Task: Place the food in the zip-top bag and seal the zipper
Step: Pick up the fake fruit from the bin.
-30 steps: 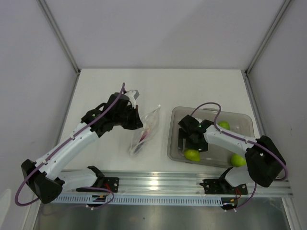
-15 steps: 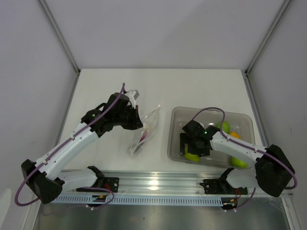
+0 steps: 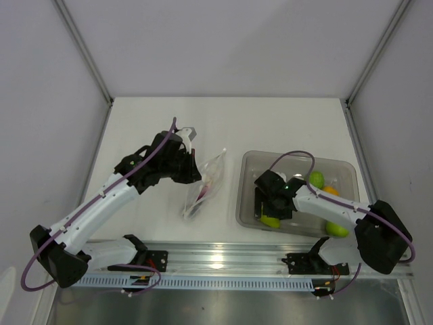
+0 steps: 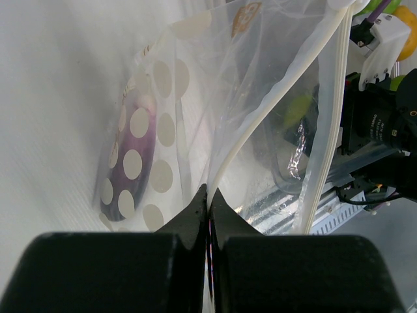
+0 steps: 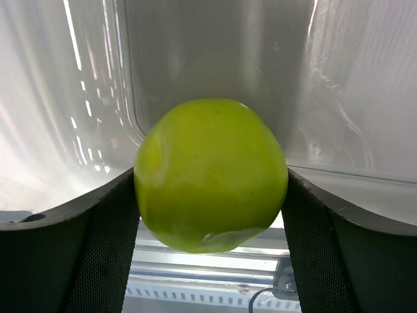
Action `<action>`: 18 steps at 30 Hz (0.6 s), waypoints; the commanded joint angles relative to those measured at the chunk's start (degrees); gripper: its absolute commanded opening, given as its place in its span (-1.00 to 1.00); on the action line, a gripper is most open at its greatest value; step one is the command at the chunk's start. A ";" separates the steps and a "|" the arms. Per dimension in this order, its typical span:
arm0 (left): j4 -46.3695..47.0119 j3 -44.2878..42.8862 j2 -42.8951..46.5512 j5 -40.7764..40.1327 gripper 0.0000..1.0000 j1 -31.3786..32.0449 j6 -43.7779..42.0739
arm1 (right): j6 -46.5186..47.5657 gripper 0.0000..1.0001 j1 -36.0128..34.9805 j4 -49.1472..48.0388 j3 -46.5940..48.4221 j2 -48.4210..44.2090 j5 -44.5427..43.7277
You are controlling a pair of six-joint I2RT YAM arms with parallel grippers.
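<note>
Here, the right gripper (image 5: pixel 210 195) clamps a round green toy fruit (image 5: pixel 210 163) inside the clear grey plastic tub (image 3: pixel 298 162), seemingly near its front corner, while the left gripper (image 4: pixel 208 215) pinches the dotted clear zip-top bag (image 4: pixel 195 98) by its edge, purple eggplant (image 4: pixel 133 163) inside.

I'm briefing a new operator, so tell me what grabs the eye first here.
The green fruit fills the right wrist view, clamped in the right gripper inside the clear tub. Left of the tub, the left gripper pinches the dotted zip-top bag, a purple eggplant already inside.
</note>
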State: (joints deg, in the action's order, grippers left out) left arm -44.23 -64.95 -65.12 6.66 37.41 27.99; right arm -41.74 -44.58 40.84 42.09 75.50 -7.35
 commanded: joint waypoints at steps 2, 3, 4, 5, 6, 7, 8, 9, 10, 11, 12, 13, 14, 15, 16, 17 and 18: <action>0.37 -0.53 0.52 0.02 -0.99 -0.23 -0.65 | -0.54 -0.02 -0.60 -0.68 0.54 -3.69 -2.49; 0.46 -0.44 0.52 0.02 -0.99 -0.23 -0.74 | -0.45 -0.14 -0.60 -0.33 0.89 -4.22 -2.66; 0.54 -0.44 0.52 0.11 -0.99 -0.32 -0.74 | -0.54 -0.37 -0.60 0.72 1.76 -5.18 -2.93; 0.63 -0.36 0.52 0.20 -0.99 -0.23 -0.65 | -0.63 -0.39 -0.60 1.25 2.38 -5.63 -3.54; 0.72 -0.44 0.52 0.20 -0.99 -0.23 -0.65 | -0.54 -0.47 -0.60 1.87 3.17 -6.07 -3.72; 0.81 -0.36 0.52 0.29 -0.99 -0.23 -0.57 | -0.37 -0.60 -0.60 3.01 4.14 -6.85 -3.98; 0.72 -0.18 0.52 0.29 -0.99 -0.23 -0.57 | -0.02 -0.62 -0.69 3.80 6.67 -7.12 -4.68; 0.81 -0.27 0.44 0.29 -0.99 -0.23 -0.57 | 0.34 -0.68 -0.69 4.50 8.26 -7.39 -4.95; 0.90 -0.18 0.52 0.29 -0.99 -0.23 -0.48 | 0.69 -0.70 -0.77 5.99 10.19 -7.48 -5.04; 0.90 0.08 0.52 0.37 -0.99 -0.23 -0.48 | 1.21 -0.70 -0.86 6.70 14.39 -7.48 -5.12; 0.98 0.08 0.52 0.38 -0.99 -0.23 -0.48 | 1.57 -0.70 -1.21 7.41 16.69 -7.56 -4.86; 1.07 0.26 0.52 0.46 -0.99 -0.23 -0.48 | 1.92 -0.70 -1.82 7.24 18.98 -7.57 -4.43; 1.16 0.52 0.52 0.46 -0.99 -0.23 -0.39 | 2.70 -0.70 -2.44 6.71 23.26 -7.83 -3.81; 1.25 0.61 0.52 0.46 -0.99 -0.23 -0.39 | 3.06 -0.70 -2.97 5.06 25.39 -8.00 -2.68; 1.42 0.87 0.44 0.64 -0.99 -0.23 -0.22 | 3.32 -0.70 -3.93 4.08 27.33 -7.92 -1.97; 1.51 1.14 0.52 0.55 -0.99 -0.23 -0.13 | 3.59 -0.70 -4.29 3.03 29.09 -7.48 -1.35; 1.77 1.31 0.44 0.81 -0.99 -0.23 -0.04 | 4.03 -0.70 -4.72 1.02 32.33 -6.87 -0.13</action>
State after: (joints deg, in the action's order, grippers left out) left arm -43.88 -64.40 -65.12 6.68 37.41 28.01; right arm -39.83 -47.79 45.60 67.46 69.41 -9.50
